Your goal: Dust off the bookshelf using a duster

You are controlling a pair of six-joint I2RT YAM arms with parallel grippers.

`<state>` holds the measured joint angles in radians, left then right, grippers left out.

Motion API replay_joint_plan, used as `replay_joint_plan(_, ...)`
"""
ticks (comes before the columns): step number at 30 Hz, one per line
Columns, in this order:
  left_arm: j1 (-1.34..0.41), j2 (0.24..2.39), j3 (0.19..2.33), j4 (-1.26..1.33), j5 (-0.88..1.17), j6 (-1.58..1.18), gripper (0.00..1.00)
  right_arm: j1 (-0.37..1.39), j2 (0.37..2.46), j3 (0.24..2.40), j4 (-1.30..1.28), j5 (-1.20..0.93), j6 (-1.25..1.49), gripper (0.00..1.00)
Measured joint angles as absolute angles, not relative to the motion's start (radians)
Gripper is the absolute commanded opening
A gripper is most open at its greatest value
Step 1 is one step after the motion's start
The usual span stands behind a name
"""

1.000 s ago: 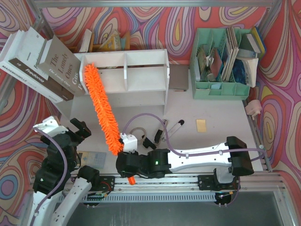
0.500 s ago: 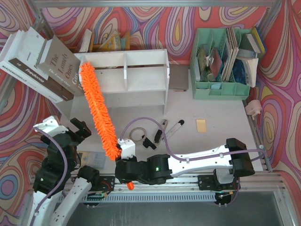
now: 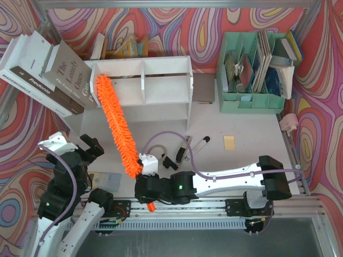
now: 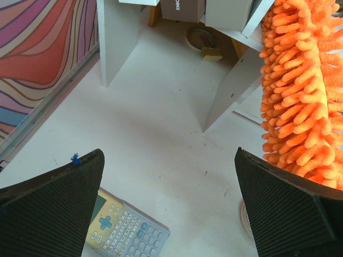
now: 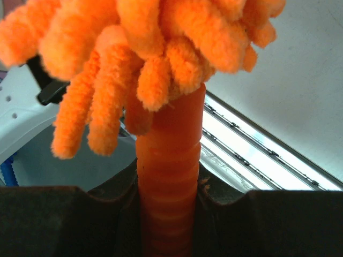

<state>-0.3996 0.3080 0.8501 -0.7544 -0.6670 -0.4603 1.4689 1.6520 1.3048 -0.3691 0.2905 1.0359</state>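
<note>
The white bookshelf [image 3: 166,65] stands at the back centre of the table, and its side panels [image 4: 120,37] show in the left wrist view. The fluffy orange duster [image 3: 115,126] slants from the shelf's left end down to my right gripper [image 3: 144,170], which is shut on the ribbed orange handle [image 5: 169,176]. The jaws of the right gripper [image 5: 169,201] press both sides of the handle. My left gripper [image 3: 90,147] hovers open at the front left with nothing between its fingers. From the left gripper [image 4: 169,160], the duster [image 4: 300,80] hangs just to the right.
Large books [image 3: 48,69] lean at the back left beside the shelf. A mint organiser [image 3: 252,69] stands at the back right. A calculator [image 4: 126,230] lies under the left gripper. A tape roll [image 3: 156,152], pens [image 3: 198,144] and a yellow note [image 3: 229,142] lie in front of the shelf.
The duster's tip swung a little left along the shelf's left end, then back right. The right gripper shifted slightly with it. The left arm stayed still.
</note>
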Motion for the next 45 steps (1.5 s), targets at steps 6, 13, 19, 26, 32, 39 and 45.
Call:
replay_joint_plan(6, -0.400, 0.308, 0.850, -0.754, -0.667, -0.461, 0.98, 1.515, 1.623, 1.310, -0.364, 0.336, 1.016, 0.00)
replay_joint_plan(13, -0.400, 0.308, 0.850, -0.754, -0.667, -0.461, 0.98, 1.530, 1.621, 1.310, -0.358, 0.364, 1.010, 0.00)
replay_joint_plan(19, -0.401, 0.308, 0.850, -0.754, -0.667, -0.461, 0.98, 1.509, 1.617, 1.304, -0.369, 0.362, 1.038, 0.00)
replay_joint_plan(26, -0.401, 0.310, 0.851, -0.754, -0.667, -0.461, 0.98, 1.470, 1.589, 1.272, -0.398, 0.367, 1.094, 0.00)
replay_joint_plan(32, -0.401, 0.313, 0.851, -0.754, -0.667, -0.461, 0.98, 1.473, 1.537, 1.236, -0.413, 0.384, 1.137, 0.00)
replay_joint_plan(39, -0.401, 0.313, 0.851, -0.755, -0.667, -0.461, 0.98, 1.473, 1.514, 1.214, -0.418, 0.398, 1.168, 0.00)
replay_joint_plan(45, -0.402, 0.313, 0.851, -0.755, -0.667, -0.461, 0.98, 1.471, 1.597, 1.305, -0.417, 0.356, 1.119, 0.00)
